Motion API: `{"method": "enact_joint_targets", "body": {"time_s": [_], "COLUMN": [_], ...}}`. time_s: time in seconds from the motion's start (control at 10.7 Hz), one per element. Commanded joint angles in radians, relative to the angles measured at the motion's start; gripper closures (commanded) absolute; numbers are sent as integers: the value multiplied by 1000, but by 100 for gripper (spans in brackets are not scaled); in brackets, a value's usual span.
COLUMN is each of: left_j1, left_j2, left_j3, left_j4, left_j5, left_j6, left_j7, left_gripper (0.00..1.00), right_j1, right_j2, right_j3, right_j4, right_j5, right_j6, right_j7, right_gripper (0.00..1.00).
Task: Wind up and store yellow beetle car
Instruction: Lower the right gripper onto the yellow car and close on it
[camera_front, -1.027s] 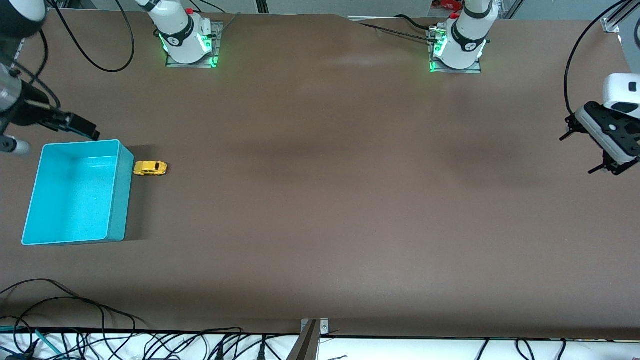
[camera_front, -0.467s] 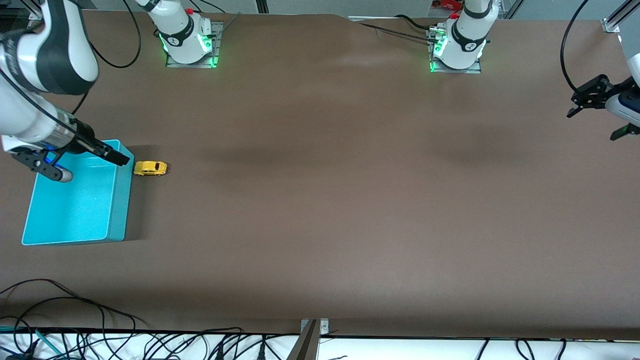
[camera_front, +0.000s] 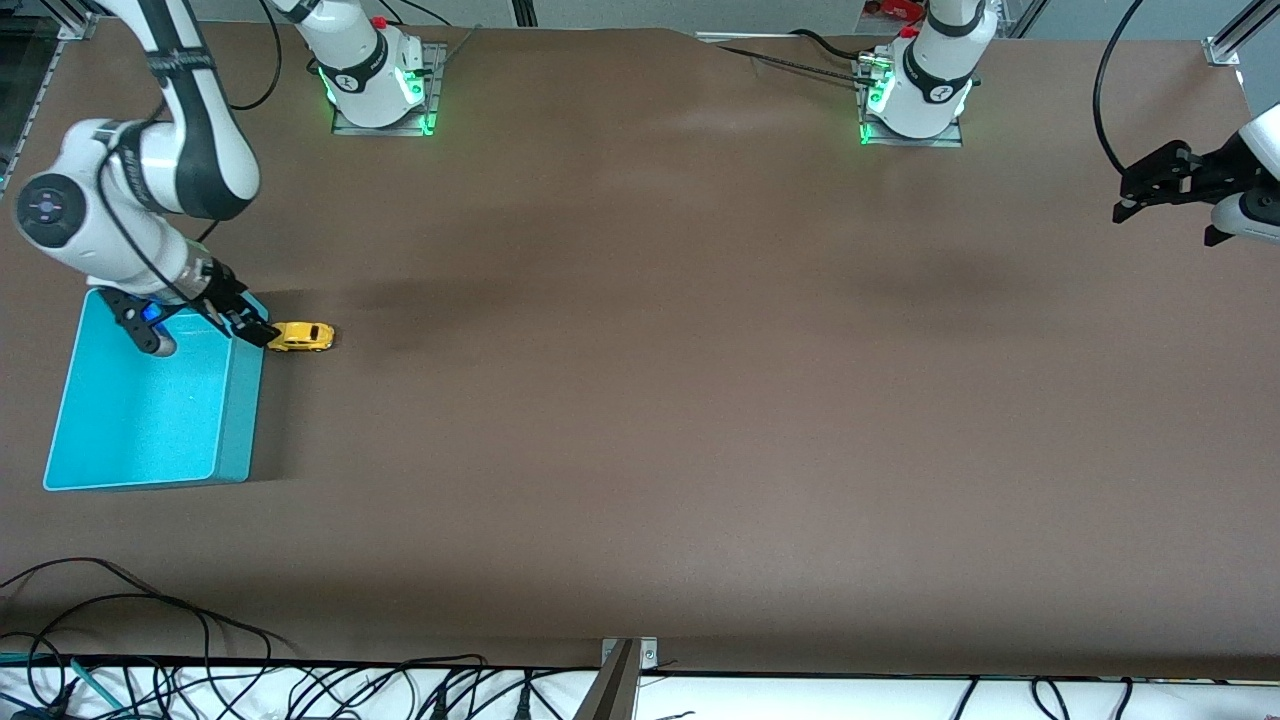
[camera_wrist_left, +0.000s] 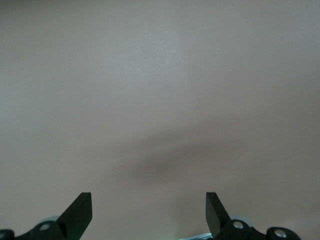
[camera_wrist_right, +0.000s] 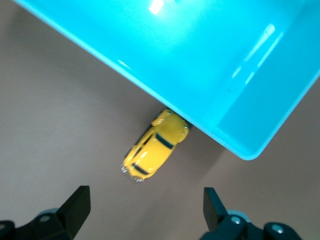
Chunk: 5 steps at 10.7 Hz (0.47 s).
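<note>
Brown table (camera_front: 640, 400) under yellow beetle car (camera_front: 301, 336) touching turquoise bin (camera_front: 150, 440); right hand (camera_front: 205, 325), left hand (camera_front: 1165, 195) open.

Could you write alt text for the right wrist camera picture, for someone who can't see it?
A tiny yellow beetle car sits on the brown table against the outer wall of a turquoise bin, with the right gripper hanging open above it.

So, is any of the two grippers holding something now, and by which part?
Nothing is held. The right gripper hangs open over the yellow beetle car, beside the turquoise bin. The left gripper waits open, empty.
</note>
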Motion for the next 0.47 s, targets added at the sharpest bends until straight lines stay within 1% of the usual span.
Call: {"method": "enact_joint_targets", "body": {"time_s": [0.0, 0.19, 0.37], "left_j1": [-16, -21, -21], "left_j2": [0, 4, 4], "left_j3": [9, 7, 9], "left_j4": [36, 38, 38], "left_j5": [12, 14, 12], "left_j6": [-23, -23, -23], "left_j7": [-36, -38, -38], "left_gripper": [0, 0, 0], "right_j1": [-4, -4, -1], "right_j2": [45, 109, 160], "right_j3": [-20, -20, -20], "right_j4": [-21, -21, -21], "right_j5": [-13, -13, -13], "right_j6": [66, 137, 217], "right_j7": [169, 317, 423], "right_gripper": [0, 0, 0]}}
